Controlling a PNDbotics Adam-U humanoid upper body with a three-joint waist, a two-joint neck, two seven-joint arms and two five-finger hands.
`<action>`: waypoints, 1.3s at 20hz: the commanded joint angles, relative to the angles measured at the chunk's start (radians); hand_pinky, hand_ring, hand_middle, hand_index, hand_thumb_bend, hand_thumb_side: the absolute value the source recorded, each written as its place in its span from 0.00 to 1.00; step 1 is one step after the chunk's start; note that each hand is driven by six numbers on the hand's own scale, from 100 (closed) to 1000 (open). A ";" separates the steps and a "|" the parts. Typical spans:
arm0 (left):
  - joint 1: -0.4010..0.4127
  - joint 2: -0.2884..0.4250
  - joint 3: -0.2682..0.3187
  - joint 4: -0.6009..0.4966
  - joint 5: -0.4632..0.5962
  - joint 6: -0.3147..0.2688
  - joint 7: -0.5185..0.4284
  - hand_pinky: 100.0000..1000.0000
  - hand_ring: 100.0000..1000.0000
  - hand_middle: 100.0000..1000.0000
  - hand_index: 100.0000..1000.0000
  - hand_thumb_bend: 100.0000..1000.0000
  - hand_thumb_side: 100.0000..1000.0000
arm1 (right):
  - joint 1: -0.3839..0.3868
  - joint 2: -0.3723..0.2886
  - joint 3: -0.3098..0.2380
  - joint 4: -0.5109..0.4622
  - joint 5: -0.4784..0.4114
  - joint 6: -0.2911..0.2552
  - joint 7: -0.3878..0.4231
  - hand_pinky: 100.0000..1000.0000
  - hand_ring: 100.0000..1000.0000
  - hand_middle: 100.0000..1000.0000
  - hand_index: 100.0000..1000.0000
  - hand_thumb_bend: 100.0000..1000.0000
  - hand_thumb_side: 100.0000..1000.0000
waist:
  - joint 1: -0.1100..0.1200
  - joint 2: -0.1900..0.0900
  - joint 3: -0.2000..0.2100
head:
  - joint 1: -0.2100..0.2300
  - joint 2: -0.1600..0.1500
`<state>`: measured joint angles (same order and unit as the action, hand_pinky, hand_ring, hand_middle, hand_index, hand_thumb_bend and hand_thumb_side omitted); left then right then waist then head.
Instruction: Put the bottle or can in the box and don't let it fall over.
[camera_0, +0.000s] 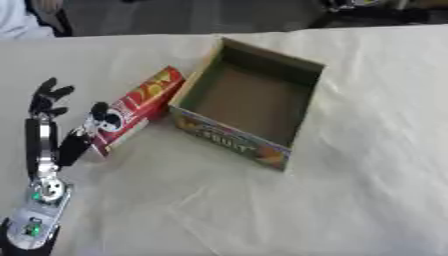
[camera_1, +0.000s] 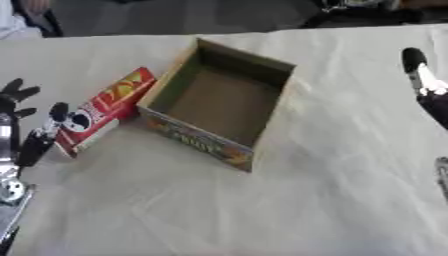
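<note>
Progress: none of the placing is done, by my reading. Left hand (camera_0: 51, 107) sits at the table's left edge, fingers spread and straight, gripping nothing; the thumb looks to touch or nearly touch the near end of the red can (camera_0: 131, 111). No bottle shows; the chip can, red and white, lies flat on its side on the cloth-covered table (camera_0: 367, 190), its far end close against the box's left wall. Box (camera_0: 249, 100) stands upright at centre, open-topped, printed front facing the camera, bare brown floor, nothing inside. Right hand (camera_1: 426, 85) shows only at the right edge, well apart from the box; cannot tell its fingers. Left to do: grasp, lift, set upright inside.
</note>
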<state>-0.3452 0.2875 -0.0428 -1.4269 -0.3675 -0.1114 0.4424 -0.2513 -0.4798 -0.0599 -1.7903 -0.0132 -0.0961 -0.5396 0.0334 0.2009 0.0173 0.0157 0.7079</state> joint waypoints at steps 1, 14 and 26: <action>-0.025 0.006 -0.003 0.020 -0.003 -0.028 0.005 0.74 1.00 0.90 0.75 0.70 0.72 | -0.012 -0.017 -0.002 -0.022 0.003 -0.002 0.001 0.77 0.81 0.68 0.81 0.59 0.27 | -0.004 -0.008 -0.001 | 0.008 -0.018; -0.065 -0.027 -0.010 0.134 -0.019 -0.066 0.046 0.73 1.00 0.88 0.74 0.73 0.71 | -0.016 -0.010 -0.002 -0.025 0.004 -0.002 0.001 0.77 0.81 0.68 0.81 0.59 0.27 | -0.011 0.002 -0.004 | 0.018 -0.034; -0.086 -0.037 -0.008 0.181 -0.054 -0.056 0.058 0.73 1.00 0.88 0.73 0.74 0.65 | -0.018 -0.004 -0.002 -0.028 0.002 -0.002 0.002 0.77 0.81 0.68 0.81 0.59 0.27 | -0.013 0.008 -0.008 | 0.021 -0.041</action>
<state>-0.4269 0.2532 -0.0522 -1.2575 -0.4120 -0.1728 0.5002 -0.2557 -0.4706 -0.0571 -1.7905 -0.0132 -0.0976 -0.5381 0.0261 0.2164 0.0131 0.0336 0.6817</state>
